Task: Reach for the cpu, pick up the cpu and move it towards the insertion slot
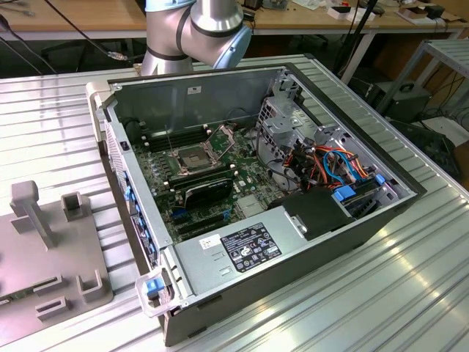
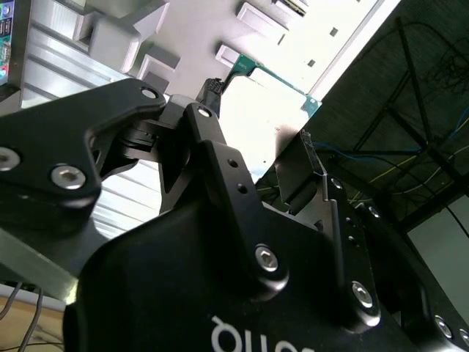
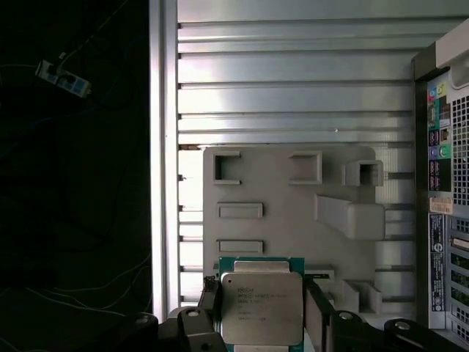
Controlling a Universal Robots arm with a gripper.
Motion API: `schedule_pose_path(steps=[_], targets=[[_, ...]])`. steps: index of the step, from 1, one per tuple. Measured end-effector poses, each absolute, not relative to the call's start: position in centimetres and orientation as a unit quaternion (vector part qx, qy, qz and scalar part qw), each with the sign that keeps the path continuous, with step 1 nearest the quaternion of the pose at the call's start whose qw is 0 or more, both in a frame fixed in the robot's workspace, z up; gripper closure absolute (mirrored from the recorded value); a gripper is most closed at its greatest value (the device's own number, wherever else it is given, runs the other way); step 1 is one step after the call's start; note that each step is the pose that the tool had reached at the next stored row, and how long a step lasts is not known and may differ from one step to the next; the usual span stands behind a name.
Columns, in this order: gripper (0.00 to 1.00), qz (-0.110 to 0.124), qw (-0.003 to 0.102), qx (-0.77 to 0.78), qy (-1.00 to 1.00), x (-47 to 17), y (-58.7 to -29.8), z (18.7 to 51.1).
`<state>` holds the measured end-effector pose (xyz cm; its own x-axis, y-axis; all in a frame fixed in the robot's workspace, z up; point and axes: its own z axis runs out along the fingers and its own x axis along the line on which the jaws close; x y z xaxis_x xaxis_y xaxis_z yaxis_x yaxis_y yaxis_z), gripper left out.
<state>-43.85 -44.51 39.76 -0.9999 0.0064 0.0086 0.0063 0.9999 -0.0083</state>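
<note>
The cpu is a flat silver-beige square on a green board, held level between two black fingers. My gripper is shut on it, one finger against each side. It hangs above the grey fixture plate, apart from it. In the second wrist view the gripper appears from behind its black linkages, with the cpu's green edge between the fingertips. The insertion slot, a silver-framed socket with a dark centre, lies open on the motherboard inside the computer case, far from the cpu.
The open computer case lies on a ribbed metal table; its wall is beside the plate. The plate carries raised blocks and posts. The arm's joints stand behind the case. Cables and drive cages crowd the case's far side.
</note>
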Motion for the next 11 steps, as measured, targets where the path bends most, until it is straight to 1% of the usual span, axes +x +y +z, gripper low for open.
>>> schedule_pose_path(steps=[11], targets=[[0.45,0.004,0.004,-0.003,-1.0,-43.5,-44.51,39.76]])
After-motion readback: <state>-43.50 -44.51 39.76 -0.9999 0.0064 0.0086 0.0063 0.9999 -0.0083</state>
